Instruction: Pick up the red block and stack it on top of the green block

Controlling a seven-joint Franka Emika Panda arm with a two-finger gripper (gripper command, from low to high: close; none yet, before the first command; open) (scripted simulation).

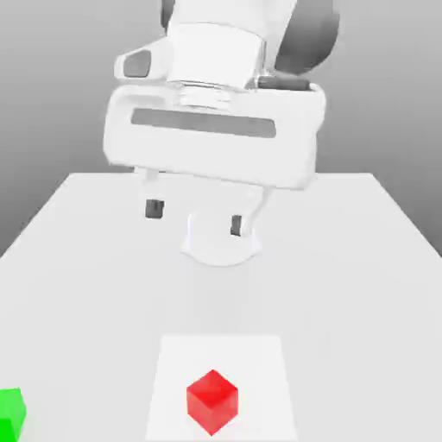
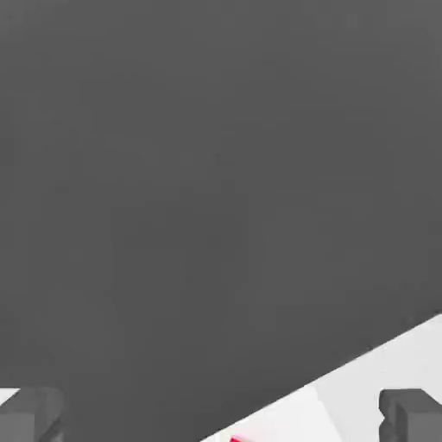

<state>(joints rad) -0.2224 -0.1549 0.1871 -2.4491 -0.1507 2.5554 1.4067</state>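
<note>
Gripper (image 1: 194, 217) spread and empty above a red block (image 1: 212, 401); green block (image 1: 12, 414) at nine o'clock, so an off-centre descent may nudge red away.

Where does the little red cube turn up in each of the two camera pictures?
Exterior view: the red cube sits near the bottom, about the middle, on a pale square patch.
Hand view: a red sliver of it peeks in at the bottom edge.
Shared landmark: the pale square patch beneath the cube.

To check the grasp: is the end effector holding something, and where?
Nothing. The end effector is open above the table; the red block lies apart.
</note>
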